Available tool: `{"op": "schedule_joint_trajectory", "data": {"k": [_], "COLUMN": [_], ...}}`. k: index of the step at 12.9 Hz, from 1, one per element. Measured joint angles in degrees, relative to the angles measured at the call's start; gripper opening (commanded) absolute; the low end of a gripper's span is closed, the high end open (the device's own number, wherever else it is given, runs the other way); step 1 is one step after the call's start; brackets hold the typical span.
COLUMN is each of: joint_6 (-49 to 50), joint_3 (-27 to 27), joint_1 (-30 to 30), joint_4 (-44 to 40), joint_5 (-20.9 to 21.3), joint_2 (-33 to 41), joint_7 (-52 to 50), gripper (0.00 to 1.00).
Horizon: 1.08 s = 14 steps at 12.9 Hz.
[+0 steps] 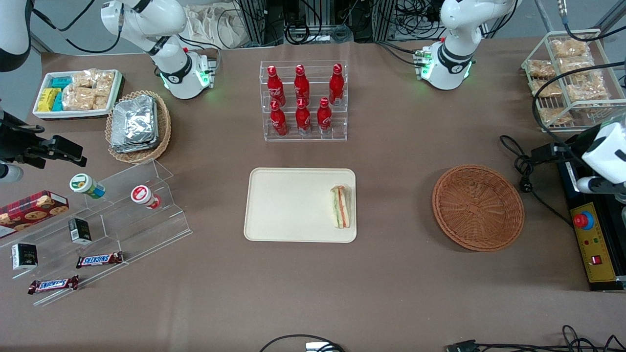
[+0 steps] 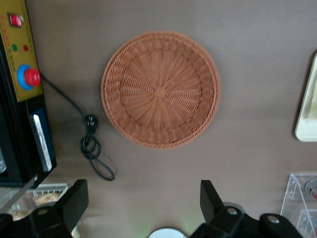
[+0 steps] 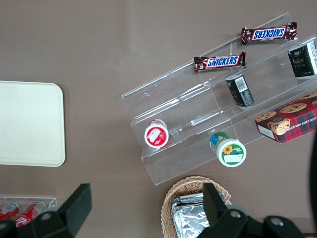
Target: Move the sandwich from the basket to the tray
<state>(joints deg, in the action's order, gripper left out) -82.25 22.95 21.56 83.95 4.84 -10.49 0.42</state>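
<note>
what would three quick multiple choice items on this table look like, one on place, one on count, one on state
1. Where is the sandwich?
A. in the basket
B. on the tray
C. on the bare table

2. How many red bottles stand in the clear rack?
A. four
B. six
C. eight

3. How is the left arm's tool?
A. open, holding nothing
B. shut on the sandwich
C. shut on a bottle

Answers: 1 B, it lies on the tray at the edge nearest the basket, which holds nothing. 2 B, three stand in each of two rows. 3 A, its fingers stand wide apart above the table beside the basket.
</note>
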Motion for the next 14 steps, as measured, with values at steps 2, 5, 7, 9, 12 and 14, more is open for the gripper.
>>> {"op": "schedule_joint_trajectory", "data": {"k": [2, 5, 7, 9, 12, 14], "joint_6": [0.94, 1.60, 1.65, 1.56, 0.35, -2.17], "joint_3": [0.08, 0.25, 0.26, 0.27, 0.06, -4.24], "joint_1": [0.07, 0.04, 0.04, 0.03, -0.21, -3.94], "joint_4": [0.44, 1.64, 2.78, 4.89, 7.79, 10.39], "joint_5": [-0.01, -0.01, -0.01, -0.01, -0.01, -0.05], "joint_2": [0.21, 0.62, 1.27, 2.73, 5.13, 7.43], "joint_7": [0.06, 0.06, 0.06, 0.06, 0.06, 0.06], "gripper": [1.00, 1.00, 1.00, 1.00, 1.00, 1.00]}}
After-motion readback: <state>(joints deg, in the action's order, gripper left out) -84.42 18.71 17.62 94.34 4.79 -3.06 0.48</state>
